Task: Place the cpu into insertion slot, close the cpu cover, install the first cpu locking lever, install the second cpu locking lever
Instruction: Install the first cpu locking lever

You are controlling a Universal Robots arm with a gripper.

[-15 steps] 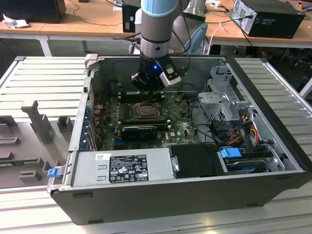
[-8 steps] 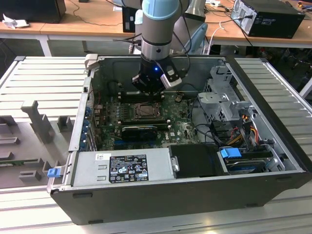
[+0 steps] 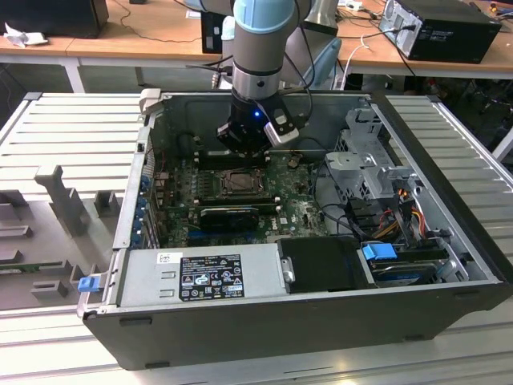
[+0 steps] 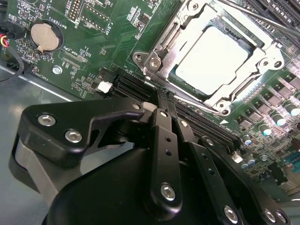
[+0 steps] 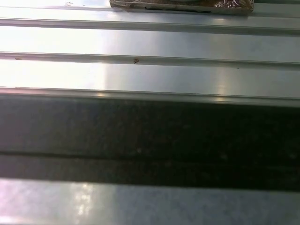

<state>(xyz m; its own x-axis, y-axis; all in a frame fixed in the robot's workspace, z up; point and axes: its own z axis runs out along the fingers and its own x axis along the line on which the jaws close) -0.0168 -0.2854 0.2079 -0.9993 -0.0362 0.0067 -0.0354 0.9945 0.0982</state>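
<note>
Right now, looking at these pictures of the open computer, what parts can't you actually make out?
- The pincer tips: in the second wrist view they meet at a point, with nothing visible between them; in the exterior view the arm's wrist hides them.
- The cpu sits under the cpu cover; whether the levers are latched is unclear, the frame edge cuts them off.
- The insertion slot in the exterior view is too small for detail.

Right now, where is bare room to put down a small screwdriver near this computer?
The ribbed metal table on the exterior view's left of the computer case is bare, above the grey foam fixtures. Inside the case it is crowded: motherboard, gripper, cables.
</note>
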